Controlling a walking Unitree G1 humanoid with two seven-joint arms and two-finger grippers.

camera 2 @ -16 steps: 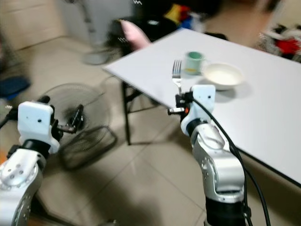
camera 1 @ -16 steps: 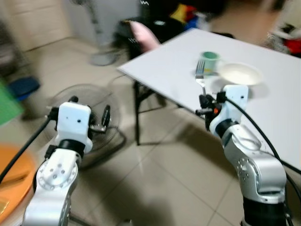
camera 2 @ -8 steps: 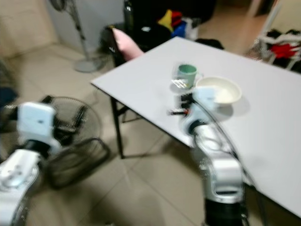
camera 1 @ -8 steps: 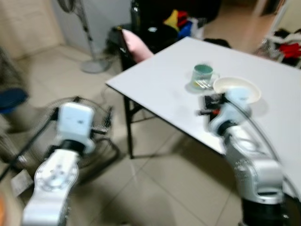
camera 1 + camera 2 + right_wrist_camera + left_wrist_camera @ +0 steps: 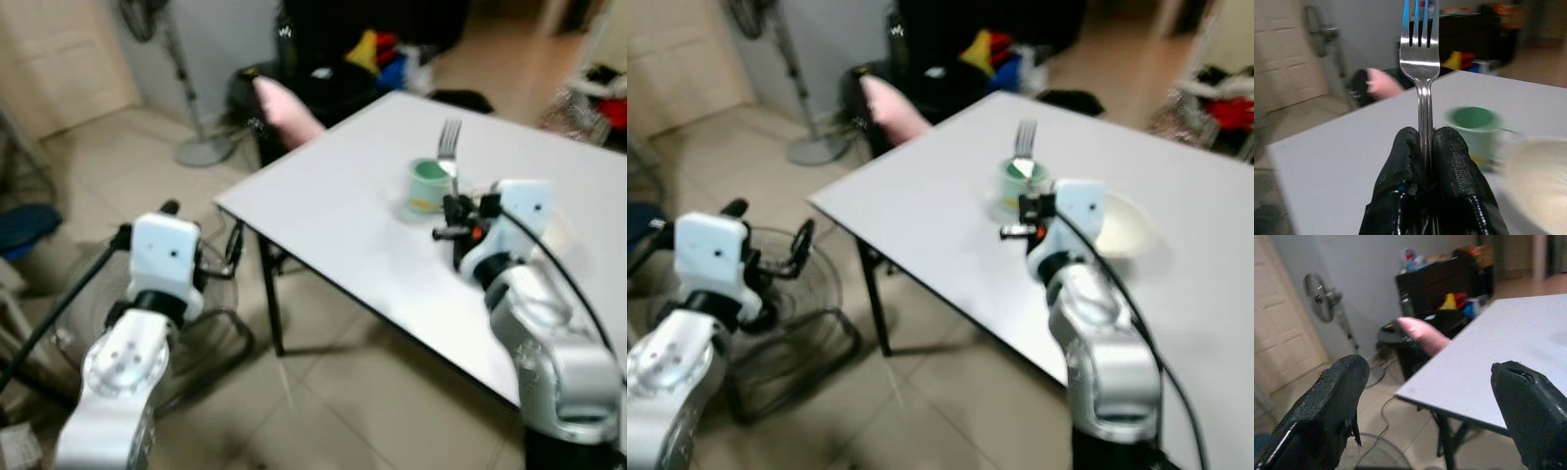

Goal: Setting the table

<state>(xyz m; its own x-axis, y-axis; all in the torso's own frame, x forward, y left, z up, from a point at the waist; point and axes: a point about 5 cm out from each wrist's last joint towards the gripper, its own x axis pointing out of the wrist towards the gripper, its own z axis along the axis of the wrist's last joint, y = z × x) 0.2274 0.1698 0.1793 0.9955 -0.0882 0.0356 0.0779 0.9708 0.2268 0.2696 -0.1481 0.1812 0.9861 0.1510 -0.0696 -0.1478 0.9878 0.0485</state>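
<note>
Nearby, white table point(image 5: 343, 211) stands on beige tiled floor point(image 5: 333, 392)

Table point(image 5: 343, 211): plain white top, black legs. Mug point(image 5: 1472, 128): green inside, pale green outside, with a yellow mark low on its wall. Bowl point(image 5: 1125, 227): cream-white. Fork point(image 5: 1420, 54): bright silver metal. Right gripper point(image 5: 1425, 147): black textured fingers. Left gripper point(image 5: 1430, 401): black fingers; both wrist housings white, arms silver. Floor point(image 5: 362, 392): beige tiles with darker joints. Cushion point(image 5: 286, 106): pink. Floor fan point(image 5: 789, 294): black wire cage. Door point(image 5: 1283, 333): cream panels.
</note>
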